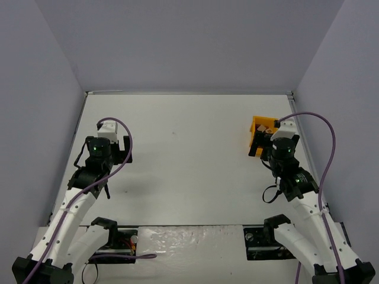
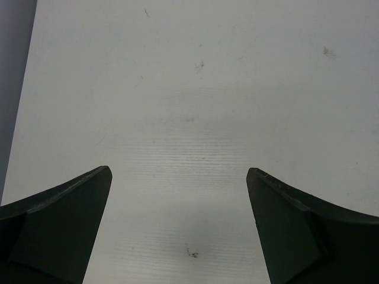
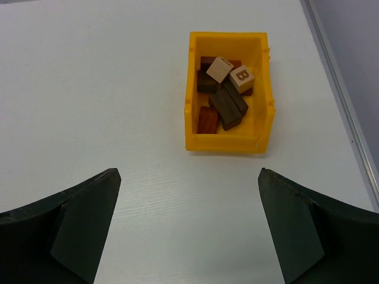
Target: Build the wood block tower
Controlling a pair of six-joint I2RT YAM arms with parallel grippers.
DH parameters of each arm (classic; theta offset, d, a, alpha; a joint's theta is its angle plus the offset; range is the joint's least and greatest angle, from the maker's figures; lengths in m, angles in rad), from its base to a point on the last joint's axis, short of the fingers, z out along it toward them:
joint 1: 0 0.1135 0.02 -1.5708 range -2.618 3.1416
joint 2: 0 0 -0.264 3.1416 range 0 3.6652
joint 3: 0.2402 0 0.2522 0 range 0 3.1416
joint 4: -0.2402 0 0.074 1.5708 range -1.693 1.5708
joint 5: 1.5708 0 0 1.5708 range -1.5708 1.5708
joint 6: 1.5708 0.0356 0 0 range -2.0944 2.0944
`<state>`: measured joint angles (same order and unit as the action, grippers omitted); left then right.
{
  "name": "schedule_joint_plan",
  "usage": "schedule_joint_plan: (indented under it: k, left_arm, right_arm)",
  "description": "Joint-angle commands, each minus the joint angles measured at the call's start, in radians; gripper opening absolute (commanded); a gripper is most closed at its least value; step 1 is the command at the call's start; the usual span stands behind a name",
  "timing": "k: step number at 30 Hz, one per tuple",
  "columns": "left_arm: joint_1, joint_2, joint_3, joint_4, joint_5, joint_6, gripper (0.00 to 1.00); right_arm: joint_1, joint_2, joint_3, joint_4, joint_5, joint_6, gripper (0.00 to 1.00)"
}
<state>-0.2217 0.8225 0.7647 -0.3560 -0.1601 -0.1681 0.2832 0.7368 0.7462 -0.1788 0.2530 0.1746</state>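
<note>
**Desk:** Where are the wood blocks (image 3: 224,97) right now?

**Operator:** All of them that I can see are heaped in the yellow bin (image 3: 195,139), at the far right of the table (image 1: 189,171). There are pale, reddish-brown and dark brown pieces jumbled together, with a cube stamped B (image 3: 241,78) lying on top toward the far side. No block lies on the open table in any of my views.

**Desk:** So there is no tower?

**Operator:** None. I see no two blocks stacked on purpose anywhere, so I judge the job to be at its very start. Every piece has to come out of the bin, and the whole stack is left to build.

**Desk:** And the arms?

**Operator:** My right gripper (image 3: 188,177) hangs just near of the bin with its jaws spread wide, gripping nothing and facing the heap. My left gripper (image 2: 179,171) is well apart on the left side, also spread wide and empty, with only bare white tabletop under it.

**Desk:** What is the first move?

**Operator:** My guess is a right-hand pick from the top of the heap. The pale cubes look the easiest to reach.
</note>
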Motion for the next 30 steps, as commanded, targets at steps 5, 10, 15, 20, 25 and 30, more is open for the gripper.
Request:
schedule_joint_plan:
  k: [5, 10, 15, 20, 25, 30]
  left_arm:
    - [-0.005, -0.003, 0.052, 0.027, 0.000, -0.019, 0.97]
    - [-0.004, 0.019, 0.063, 0.039, 0.017, -0.014, 0.97]
    - [-0.004, 0.032, 0.065, 0.023, 0.023, -0.020, 0.97]
    - [-0.005, 0.029, 0.064, 0.032, 0.025, -0.018, 0.97]
    - [-0.007, 0.007, 0.061, 0.030, 0.025, -0.011, 0.97]
    - [-0.008, -0.012, 0.059, 0.024, 0.014, -0.003, 0.97]
  right_arm:
    - [-0.033, 0.118, 0.073, 0.084, -0.041, -0.080, 0.99]
    - [-0.072, 0.157, 0.060, 0.113, -0.084, -0.097, 0.96]
    - [-0.119, 0.234, 0.074, 0.152, -0.096, -0.090, 0.92]
    - [-0.181, 0.387, 0.157, 0.199, -0.120, -0.071, 0.88]
    - [-0.256, 0.575, 0.231, 0.257, -0.126, -0.072, 0.79]
    - [-0.339, 0.738, 0.318, 0.289, -0.154, -0.100, 0.68]
